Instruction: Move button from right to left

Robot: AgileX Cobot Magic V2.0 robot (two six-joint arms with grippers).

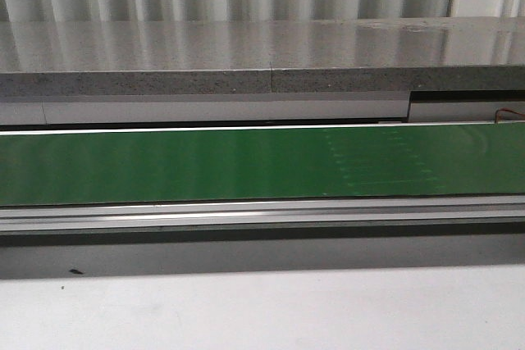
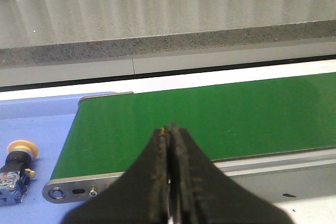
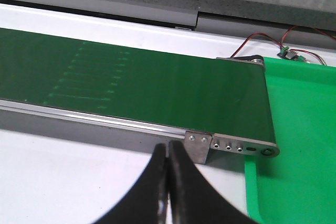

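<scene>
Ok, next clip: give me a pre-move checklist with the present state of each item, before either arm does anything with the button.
1. Button located: ok. The button lies on the blue surface past the end of the green belt, seen only in the left wrist view.
2. Button on the belt: not ok; the belt carries nothing in any view.
3. Left pincer free: ok, shut on nothing.
4. Right pincer free: ok, shut on nothing.
5. Green tray at the belt's other end holds a button: cannot tell; only part of it shows, and that part is bare.
6. Belt running: cannot tell.
</scene>
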